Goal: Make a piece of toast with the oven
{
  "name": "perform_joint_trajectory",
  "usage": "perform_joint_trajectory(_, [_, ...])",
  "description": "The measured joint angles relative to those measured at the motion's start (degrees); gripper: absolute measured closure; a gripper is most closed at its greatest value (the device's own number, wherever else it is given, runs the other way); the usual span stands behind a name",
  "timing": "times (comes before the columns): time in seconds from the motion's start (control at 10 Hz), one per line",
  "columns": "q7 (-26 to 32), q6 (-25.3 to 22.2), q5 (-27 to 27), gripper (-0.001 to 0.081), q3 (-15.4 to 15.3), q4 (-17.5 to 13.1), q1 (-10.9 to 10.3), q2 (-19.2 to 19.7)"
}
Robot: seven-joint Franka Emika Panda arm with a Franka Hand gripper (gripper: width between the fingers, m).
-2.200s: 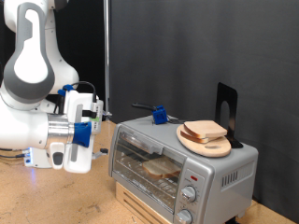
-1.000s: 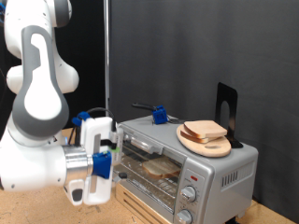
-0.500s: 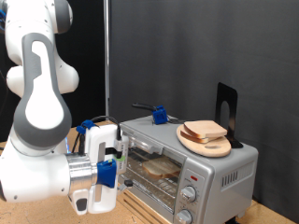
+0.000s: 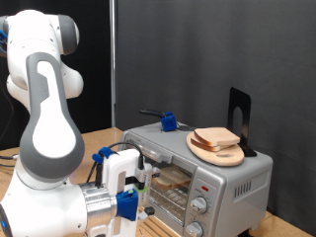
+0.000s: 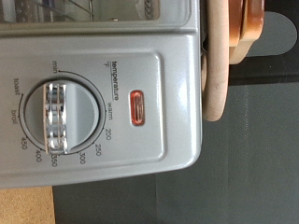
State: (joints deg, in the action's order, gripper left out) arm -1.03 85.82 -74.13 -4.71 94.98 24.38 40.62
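The silver toaster oven [image 4: 212, 176] stands at the exterior view's right with its glass door shut. A slice of bread [image 4: 172, 178] lies on the rack inside. Two more pale slices lie stacked on a round wooden board [image 4: 225, 154] on the oven's top. My gripper [image 4: 138, 188] is low in front of the oven's door, at its left end; its fingers do not show clearly. The wrist view looks close at the control panel: the temperature knob [image 5: 58, 117], the red light [image 5: 138, 106] and the board's edge [image 5: 220, 65]. No fingers show there.
A black bookend [image 4: 238, 115] stands behind the board. A blue clip with a dark rod [image 4: 169, 122] lies on the oven's top. The oven rests on a pale wooden base [image 4: 150, 215]. A black curtain hangs behind. My white arm [image 4: 49, 148] fills the exterior view's left.
My arm has swung down and to the exterior view's right, bringing the hand from beside the oven to low in front of its door. The oven and the slices have not moved.
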Motion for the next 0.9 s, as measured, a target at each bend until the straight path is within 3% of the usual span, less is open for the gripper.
perform_joint_trajectory(0.4, [5.93, 4.61, -2.51, 0.0006, -1.13, -0.24, -0.91, 2.12])
perform_joint_trajectory(0.9, [6.72, 7.54, -3.98, 0.0006, -2.27, -6.35, -2.98, 8.84])
